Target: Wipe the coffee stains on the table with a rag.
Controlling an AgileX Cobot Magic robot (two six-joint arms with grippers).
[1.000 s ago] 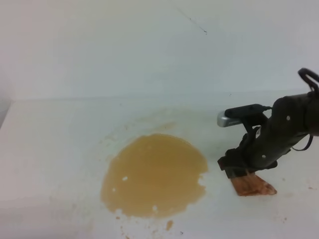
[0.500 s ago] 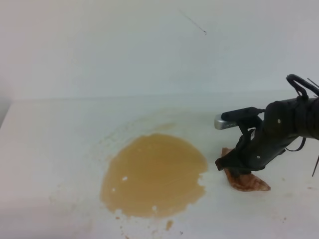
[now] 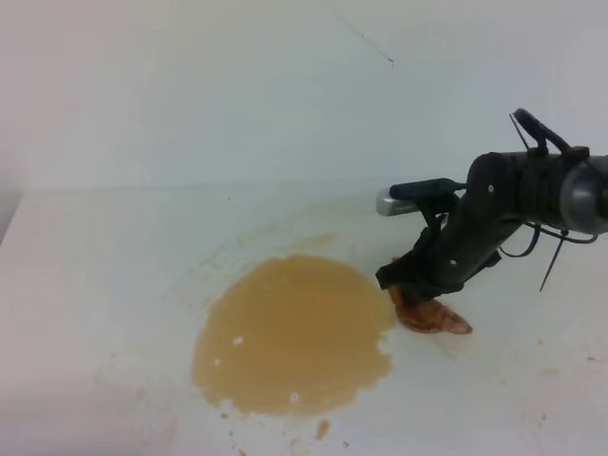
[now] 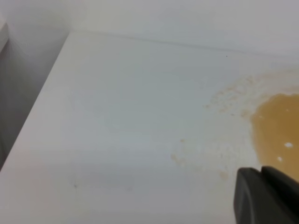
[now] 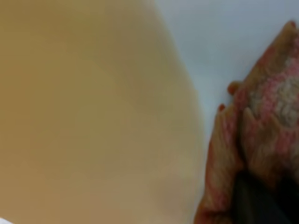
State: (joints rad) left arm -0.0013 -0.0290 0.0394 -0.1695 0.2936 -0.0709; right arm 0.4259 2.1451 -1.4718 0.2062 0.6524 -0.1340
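The coffee stains are a large tan puddle (image 3: 294,332) on the white table (image 3: 104,275), with faint smears and droplets around it. The reddish-brown rag (image 3: 433,316) lies just off the puddle's right edge. My right gripper (image 3: 407,290) is pressed down and shut on the rag's left end. In the right wrist view the wrinkled rag (image 5: 261,135) fills the right side, next to the puddle (image 5: 93,116). In the left wrist view, two dark fingers (image 4: 267,196) of my left gripper show at the lower right, above the table near the puddle's edge (image 4: 278,135).
A white wall (image 3: 285,85) rises behind the table. The table's left edge (image 4: 35,116) drops off in the left wrist view. Small brown droplets (image 3: 323,429) dot the surface in front of the puddle.
My right gripper has shut on the rag and dragged it left and slightly back, from the right front of the table up to the puddle's right edge.
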